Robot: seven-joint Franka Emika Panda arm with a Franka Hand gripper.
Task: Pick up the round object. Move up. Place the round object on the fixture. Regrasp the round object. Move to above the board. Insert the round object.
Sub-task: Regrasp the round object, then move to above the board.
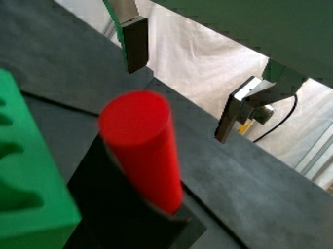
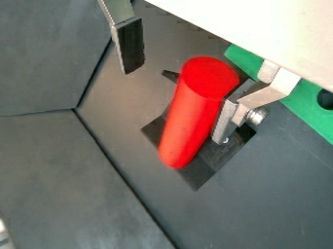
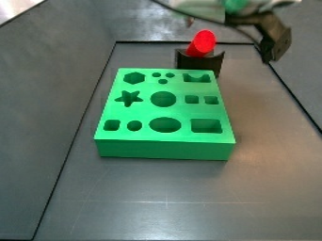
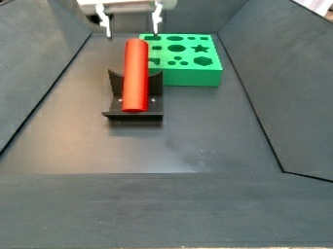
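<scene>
Both wrist views show the end effector (image 2: 182, 63) spread wide, empty, above the round object (image 2: 193, 109). Below it, that peg leans on the fixture (image 4: 134, 101), the board (image 4: 189, 55) beside. No readable writing shows.

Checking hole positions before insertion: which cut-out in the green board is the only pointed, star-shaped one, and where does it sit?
The star cut-out on the board, along an edge, beside the large round hole; the rest are round, oval, square, rectangular, hexagonal or notched.

round object (image 4: 134, 68): one
fixture (image 4: 134, 109): one
board (image 3: 167, 113): one, with thirteen cut-out holes
pincer (image 4: 127, 21): one, two fingers apart above the round object's far end
</scene>
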